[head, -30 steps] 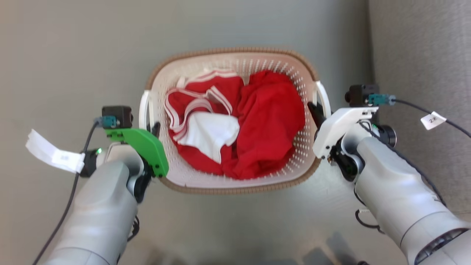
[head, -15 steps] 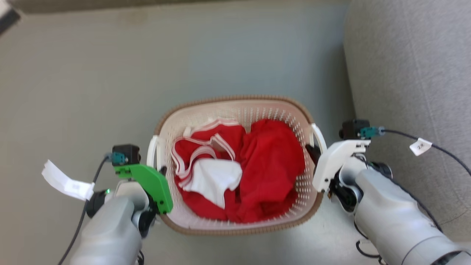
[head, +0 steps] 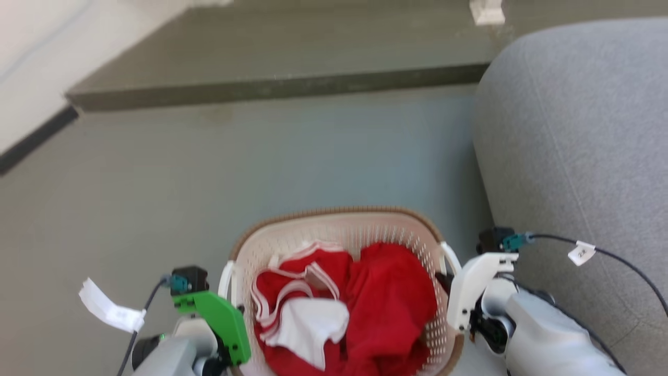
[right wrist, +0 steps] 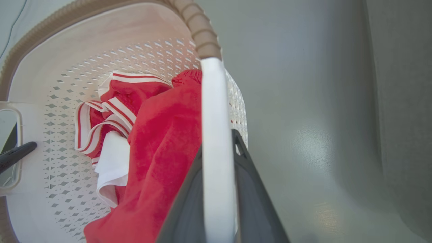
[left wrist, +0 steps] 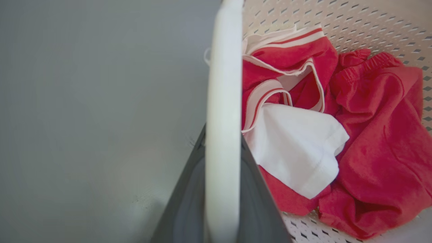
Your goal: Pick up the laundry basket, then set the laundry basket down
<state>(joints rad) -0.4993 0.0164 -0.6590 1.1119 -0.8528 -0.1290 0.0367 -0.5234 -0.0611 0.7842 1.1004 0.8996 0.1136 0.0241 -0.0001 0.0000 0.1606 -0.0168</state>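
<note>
laundry basket [head: 339,230]: wrist views show left gripper [left wrist: 222,135], right gripper [right wrist: 217,141] clamping handles [left wrist: 223,67]; head view, sofa [head: 574,130].

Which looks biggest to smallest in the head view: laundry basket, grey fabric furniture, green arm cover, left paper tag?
1. grey fabric furniture
2. laundry basket, partly cut off by the picture's edge
3. green arm cover
4. left paper tag, nearly the cover's size
</note>
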